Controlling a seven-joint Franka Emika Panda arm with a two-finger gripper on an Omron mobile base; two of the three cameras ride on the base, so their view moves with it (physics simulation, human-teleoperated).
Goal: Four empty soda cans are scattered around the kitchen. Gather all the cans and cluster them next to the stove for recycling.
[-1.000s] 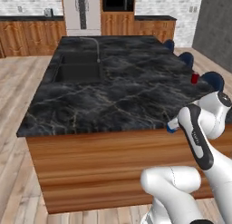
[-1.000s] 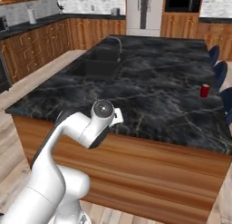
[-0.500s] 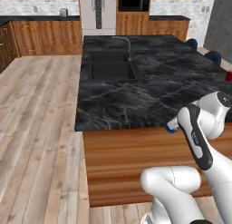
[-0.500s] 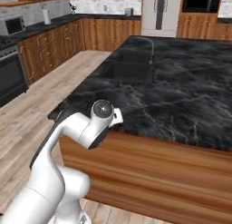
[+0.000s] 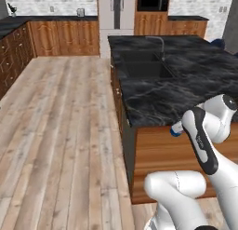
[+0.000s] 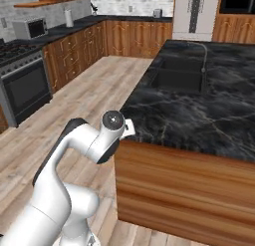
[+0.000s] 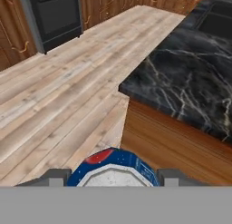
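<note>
My gripper (image 7: 112, 177) is shut on a blue and white soda can (image 7: 113, 164), whose silver top sits between the two dark fingertips (image 7: 56, 177) in the hand view. From the left base view the can (image 5: 175, 130) peeks out blue beside the folded arm, level with the island's front edge. The stove (image 6: 21, 85), black with burner grates, stands at the far left across the wood floor. Its dark oven front (image 7: 54, 12) also appears at the top of the hand view.
The black marble island (image 6: 199, 110) with a sink (image 6: 182, 78) lies right of the arm, its wooden side close by. A microwave (image 6: 29, 27) sits on the counter beyond the stove. A fridge (image 5: 116, 12) stands at the back. Open wood floor (image 5: 60, 131) stretches left.
The whole picture has shifted: the base has turned left, so the island slid right and the stove came into view. The arm keeps its folded pose with the can held.
</note>
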